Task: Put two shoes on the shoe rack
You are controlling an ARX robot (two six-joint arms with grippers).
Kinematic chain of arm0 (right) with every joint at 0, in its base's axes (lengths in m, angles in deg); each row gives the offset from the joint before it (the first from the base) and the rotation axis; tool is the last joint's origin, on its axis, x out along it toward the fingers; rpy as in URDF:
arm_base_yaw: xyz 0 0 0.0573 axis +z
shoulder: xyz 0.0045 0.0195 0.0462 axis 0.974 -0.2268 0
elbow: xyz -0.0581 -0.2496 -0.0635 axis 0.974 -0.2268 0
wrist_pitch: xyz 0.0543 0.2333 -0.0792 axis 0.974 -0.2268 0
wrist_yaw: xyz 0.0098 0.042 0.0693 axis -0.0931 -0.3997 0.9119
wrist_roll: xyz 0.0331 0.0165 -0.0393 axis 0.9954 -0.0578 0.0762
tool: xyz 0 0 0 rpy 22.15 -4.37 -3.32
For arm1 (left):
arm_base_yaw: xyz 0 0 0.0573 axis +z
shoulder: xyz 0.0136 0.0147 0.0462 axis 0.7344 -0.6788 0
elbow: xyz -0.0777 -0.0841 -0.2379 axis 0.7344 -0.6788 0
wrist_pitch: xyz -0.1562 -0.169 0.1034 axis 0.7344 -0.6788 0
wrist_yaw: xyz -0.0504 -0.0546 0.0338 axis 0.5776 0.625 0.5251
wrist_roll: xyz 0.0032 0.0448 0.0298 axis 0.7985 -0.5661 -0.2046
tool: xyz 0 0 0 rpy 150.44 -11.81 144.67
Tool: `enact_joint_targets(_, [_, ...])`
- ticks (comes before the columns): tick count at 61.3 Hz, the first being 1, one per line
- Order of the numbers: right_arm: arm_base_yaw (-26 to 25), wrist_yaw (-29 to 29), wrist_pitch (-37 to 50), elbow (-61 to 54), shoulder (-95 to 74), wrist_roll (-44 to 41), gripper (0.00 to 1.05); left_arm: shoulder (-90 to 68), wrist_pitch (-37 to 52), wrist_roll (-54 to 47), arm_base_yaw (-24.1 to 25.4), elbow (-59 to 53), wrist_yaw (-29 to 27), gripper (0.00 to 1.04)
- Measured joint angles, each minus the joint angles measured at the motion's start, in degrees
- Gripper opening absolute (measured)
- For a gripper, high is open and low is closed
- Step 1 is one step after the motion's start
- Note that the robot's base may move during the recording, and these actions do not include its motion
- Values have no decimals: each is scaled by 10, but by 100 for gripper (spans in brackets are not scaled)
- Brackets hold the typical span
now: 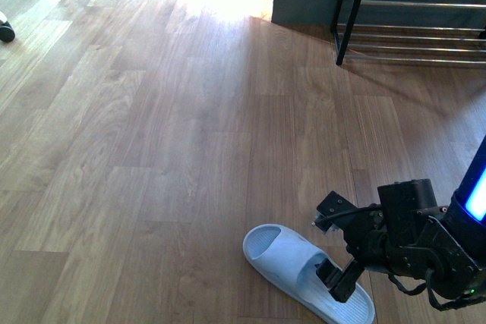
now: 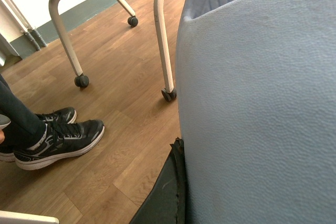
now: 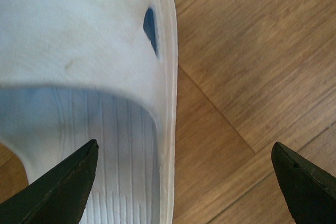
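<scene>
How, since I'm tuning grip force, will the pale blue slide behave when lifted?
Probably light and fairly stiff: the slide looks like one moulded piece. Its smooth surface may slip between the fingers. Lying flat, it would likely skid, not tip, if pushed.

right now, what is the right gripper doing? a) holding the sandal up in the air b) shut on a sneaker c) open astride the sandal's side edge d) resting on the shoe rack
c: the right gripper is open, one finger over the footbed of the sandal, the other over the bare floor.
</scene>
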Motion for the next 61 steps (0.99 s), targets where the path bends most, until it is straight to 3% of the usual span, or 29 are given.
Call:
enact_joint_targets(19, [24,1,-5,43,-27,39,95,0,0,0,0,0,0,2])
enact_joint_targets(61, [29,-15,31,38,-38,71,6,0,0,0,0,0,0,2])
